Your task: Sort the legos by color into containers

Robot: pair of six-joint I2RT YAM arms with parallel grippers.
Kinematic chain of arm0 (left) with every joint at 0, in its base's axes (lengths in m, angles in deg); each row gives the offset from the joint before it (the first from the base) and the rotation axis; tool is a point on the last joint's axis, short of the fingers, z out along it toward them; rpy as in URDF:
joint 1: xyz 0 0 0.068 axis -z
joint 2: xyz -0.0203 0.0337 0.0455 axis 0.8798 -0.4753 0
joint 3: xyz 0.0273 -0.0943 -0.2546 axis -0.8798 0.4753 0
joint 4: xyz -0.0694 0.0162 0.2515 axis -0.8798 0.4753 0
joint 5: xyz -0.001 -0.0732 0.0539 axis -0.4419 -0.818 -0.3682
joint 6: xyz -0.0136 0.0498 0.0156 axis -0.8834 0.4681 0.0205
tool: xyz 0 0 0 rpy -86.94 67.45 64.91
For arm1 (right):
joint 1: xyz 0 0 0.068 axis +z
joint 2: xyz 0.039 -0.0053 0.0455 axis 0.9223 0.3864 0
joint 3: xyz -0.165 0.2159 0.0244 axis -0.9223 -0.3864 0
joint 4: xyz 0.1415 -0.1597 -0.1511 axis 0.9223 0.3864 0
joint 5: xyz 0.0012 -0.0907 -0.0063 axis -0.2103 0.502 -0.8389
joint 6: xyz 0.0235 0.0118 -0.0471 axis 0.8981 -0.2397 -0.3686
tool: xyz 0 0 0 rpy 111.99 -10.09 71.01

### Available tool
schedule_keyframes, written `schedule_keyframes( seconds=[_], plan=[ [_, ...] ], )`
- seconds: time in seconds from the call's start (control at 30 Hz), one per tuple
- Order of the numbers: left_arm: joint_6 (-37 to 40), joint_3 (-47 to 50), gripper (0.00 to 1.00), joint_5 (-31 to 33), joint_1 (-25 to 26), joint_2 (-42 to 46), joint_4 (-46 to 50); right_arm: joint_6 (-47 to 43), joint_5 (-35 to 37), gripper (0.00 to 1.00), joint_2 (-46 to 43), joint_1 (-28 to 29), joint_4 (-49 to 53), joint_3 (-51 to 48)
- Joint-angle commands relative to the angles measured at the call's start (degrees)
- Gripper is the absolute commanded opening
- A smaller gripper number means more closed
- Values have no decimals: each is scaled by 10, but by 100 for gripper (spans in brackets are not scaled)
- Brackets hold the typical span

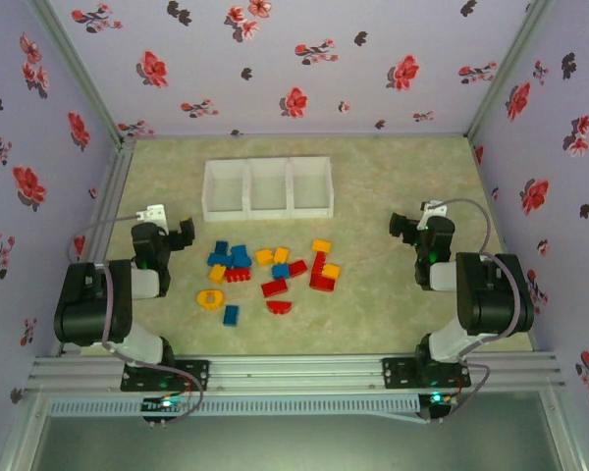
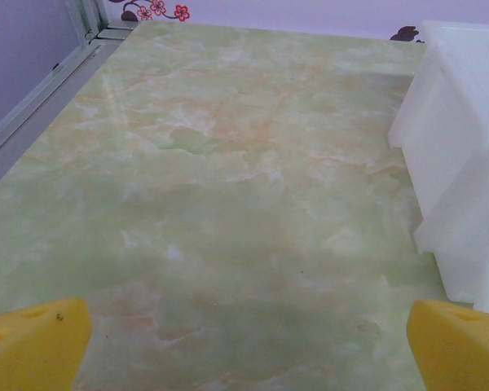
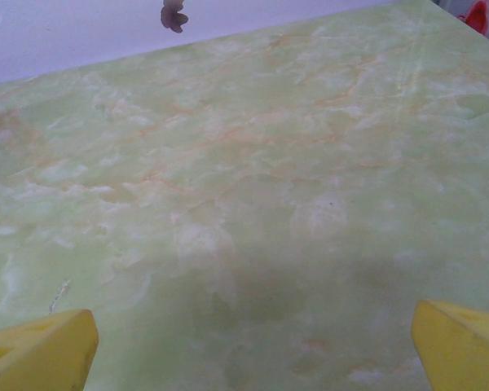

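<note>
Several blue, red and yellow-orange legos (image 1: 267, 275) lie scattered on the table's middle, in front of three joined white bins (image 1: 267, 186) that look empty. My left gripper (image 1: 182, 233) hovers left of the pile, open, its yellow fingertips (image 2: 34, 342) wide apart over bare table, with a bin wall (image 2: 460, 163) to its right. On the other side of the pile my right gripper (image 1: 404, 228) stands open too, yellow fingertips (image 3: 41, 350) spread over bare surface with nothing between them.
Floral walls close in the table on three sides. A metal rail (image 1: 294, 371) runs along the near edge by the arm bases. Bare marbled table (image 1: 373, 186) lies between the bins and the right arm.
</note>
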Motion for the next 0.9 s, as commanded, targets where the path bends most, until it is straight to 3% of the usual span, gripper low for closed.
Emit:
schedule_keyframes(
  seconds=[0.0, 0.5, 0.67, 0.73, 0.87],
  plan=[
    [10, -11, 100, -1, 0, -2, -15, -12, -3, 99, -3, 0, -18, 0],
    [11, -12, 100, -2, -1, -2, -13, -11, 0, 99, -3, 0, -20, -1],
    [19, -7, 100, -1, 5, 15, -10, 9, 60, 99, -56, 0, -8, -20],
    [21, 9, 100, 5, 8, 65, 3, 13, 81, 99, -121, 0, 60, -12],
    [-26, -20, 100, 53, 9, 227, 163, 23, 152, 99, -260, 3, 366, 105]
  ],
)
